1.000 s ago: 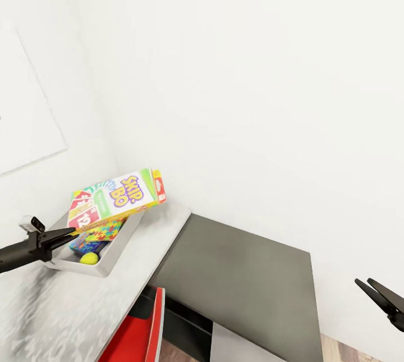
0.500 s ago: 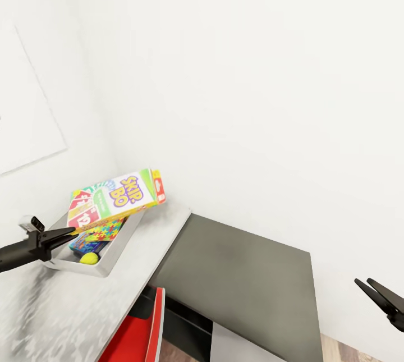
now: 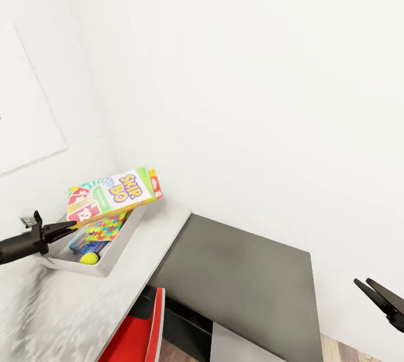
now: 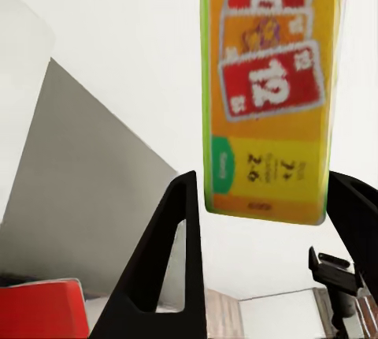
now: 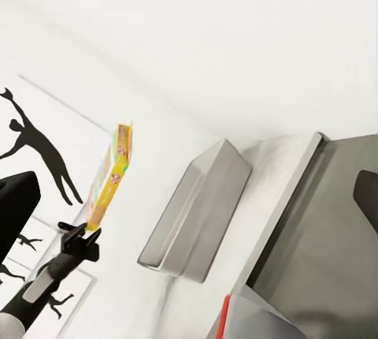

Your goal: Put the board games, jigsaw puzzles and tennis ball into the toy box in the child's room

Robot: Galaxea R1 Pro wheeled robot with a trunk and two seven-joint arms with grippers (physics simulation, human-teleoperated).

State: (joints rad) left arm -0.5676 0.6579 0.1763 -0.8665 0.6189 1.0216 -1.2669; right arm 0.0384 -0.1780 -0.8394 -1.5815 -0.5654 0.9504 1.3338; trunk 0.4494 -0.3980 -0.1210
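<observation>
Left jaws (image 3: 72,224) are still parted at lower corner of Skip-Bo box (image 3: 112,196) leaning over toy box (image 3: 109,264).

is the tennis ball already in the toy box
Yes, the tennis ball lies inside the toy box, near its front wall.

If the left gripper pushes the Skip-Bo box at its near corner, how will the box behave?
The Skip-Bo box looks like a flat, stiff carton, so it probably keeps its shape. It lies tilted above the toy box, so a push may tip or slide it. Its glossy print may be slippery.
</observation>
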